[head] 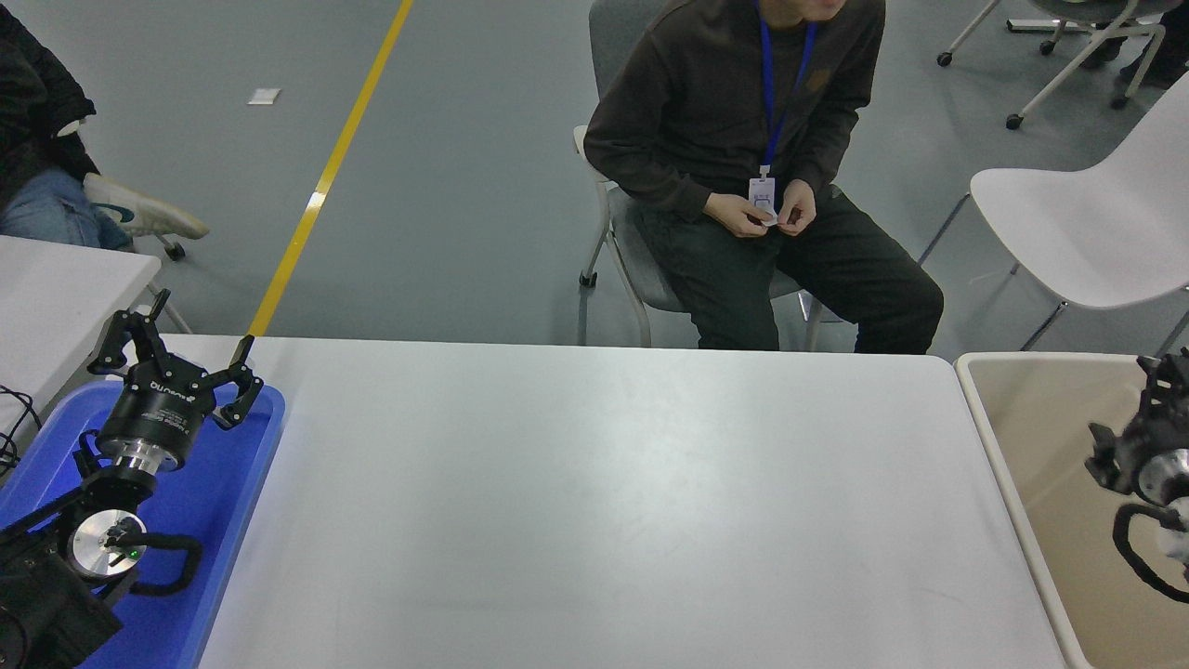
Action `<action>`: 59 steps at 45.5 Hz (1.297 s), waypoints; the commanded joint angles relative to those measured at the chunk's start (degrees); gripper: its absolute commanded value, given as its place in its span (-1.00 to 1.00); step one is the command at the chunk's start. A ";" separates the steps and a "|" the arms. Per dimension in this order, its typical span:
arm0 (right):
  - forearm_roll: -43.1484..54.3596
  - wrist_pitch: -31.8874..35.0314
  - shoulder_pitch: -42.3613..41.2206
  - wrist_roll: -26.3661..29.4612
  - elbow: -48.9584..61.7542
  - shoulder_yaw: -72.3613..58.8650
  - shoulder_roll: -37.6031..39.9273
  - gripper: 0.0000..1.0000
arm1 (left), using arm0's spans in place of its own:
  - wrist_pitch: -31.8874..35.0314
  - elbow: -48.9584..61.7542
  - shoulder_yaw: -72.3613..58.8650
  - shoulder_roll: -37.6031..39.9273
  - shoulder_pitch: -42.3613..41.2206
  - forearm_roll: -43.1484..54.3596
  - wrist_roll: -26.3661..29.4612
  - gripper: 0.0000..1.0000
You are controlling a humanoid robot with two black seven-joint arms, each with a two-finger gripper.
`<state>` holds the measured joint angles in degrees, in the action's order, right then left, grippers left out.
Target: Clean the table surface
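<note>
Table surface [594, 502] fills the middle of my view, a wide matte white top with rounded far corners, running from the blue tray [251, 483] on my left to the beige bin [1022, 465] on my right. My left gripper [176, 348] hangs over the far end of the blue tray, just off the tabletop's left edge, its fingers [243, 376] spread wide with nothing between them. My right gripper [1129, 446] comes in at the right edge of the view, over the beige bin and beside the tabletop's right edge; only part of it shows, and I cannot tell how its fingers stand. Neither of my grippers is over the white top itself; it lies between them. Beyond the far edge a person [743, 167] in dark clothes sits on a grey chair [618, 251], both hands together in the lap holding something small and white. A white chair [1087, 223] stands to the far right, and a smaller white table [65, 288] shows partly at the far left.
</note>
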<state>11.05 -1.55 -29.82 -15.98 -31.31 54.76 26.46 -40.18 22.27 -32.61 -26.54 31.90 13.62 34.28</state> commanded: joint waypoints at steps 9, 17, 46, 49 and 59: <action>2.48 12.97 3.10 -1.60 -9.65 23.11 -10.02 1.00 | 0.01 -0.04 0.00 0.00 0.00 0.00 0.00 1.00; 8.02 15.53 3.28 -1.68 -9.74 23.11 -13.63 1.00 | 0.01 -0.04 0.00 0.00 0.09 0.00 0.00 1.00; 19.27 15.61 3.19 -10.47 -5.25 20.47 -18.38 1.00 | 0.01 -0.04 0.00 0.00 0.00 0.00 0.00 1.00; 19.36 15.61 3.28 -10.47 -5.17 20.30 -18.38 1.00 | 0.01 -0.04 0.00 0.00 0.00 0.00 0.00 1.00; 19.45 15.53 3.36 -10.74 -4.73 17.84 -18.29 1.00 | 0.01 -0.04 0.00 0.00 0.00 0.00 0.00 1.00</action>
<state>29.42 14.01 -26.56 -25.91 -36.83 75.10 8.26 -40.17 22.25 -32.61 -26.54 31.91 13.62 34.28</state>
